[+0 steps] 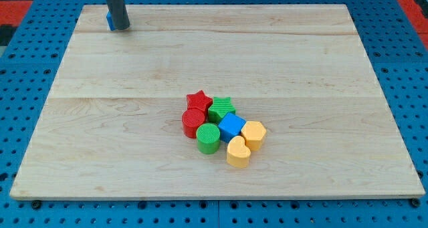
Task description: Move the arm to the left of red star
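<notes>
Tip (120, 27) sitting far-left on table (134, 154), beside blue block (109, 21), well apart from red star (198, 100) wedged in cluster; no gripper fitted, open-or-closed state not applicable.

A pale wooden board (134, 61) is carrying a tight cluster: red star (198, 99), red cylinder (193, 122), green star (220, 108), green cylinder (208, 138), blue cube (231, 126). Two yellow blocks (253, 134) (237, 152) are lying alongside. A small blue block (110, 21) is sitting near the top-left corner.

Lab bench, blue pegboard (40, 14), wooden board (200, 54)

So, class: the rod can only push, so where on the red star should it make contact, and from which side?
Meet the red star on its bare flank facing the view's left; other blocks crowd its right and bottom. My tip is far off, toward the view's top left.
</notes>
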Controlling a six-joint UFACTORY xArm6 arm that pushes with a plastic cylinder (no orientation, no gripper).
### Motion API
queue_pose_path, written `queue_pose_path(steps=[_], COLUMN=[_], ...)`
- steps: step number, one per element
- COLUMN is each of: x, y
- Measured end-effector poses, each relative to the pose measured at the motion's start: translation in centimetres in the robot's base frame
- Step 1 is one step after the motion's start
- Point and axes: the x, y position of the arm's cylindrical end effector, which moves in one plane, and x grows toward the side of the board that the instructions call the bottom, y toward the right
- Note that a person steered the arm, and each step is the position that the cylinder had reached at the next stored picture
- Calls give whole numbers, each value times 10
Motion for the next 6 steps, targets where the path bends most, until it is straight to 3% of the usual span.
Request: queue_pose_path(steps=[2, 5, 6], x=[7, 92, 101], y=[11, 106, 93])
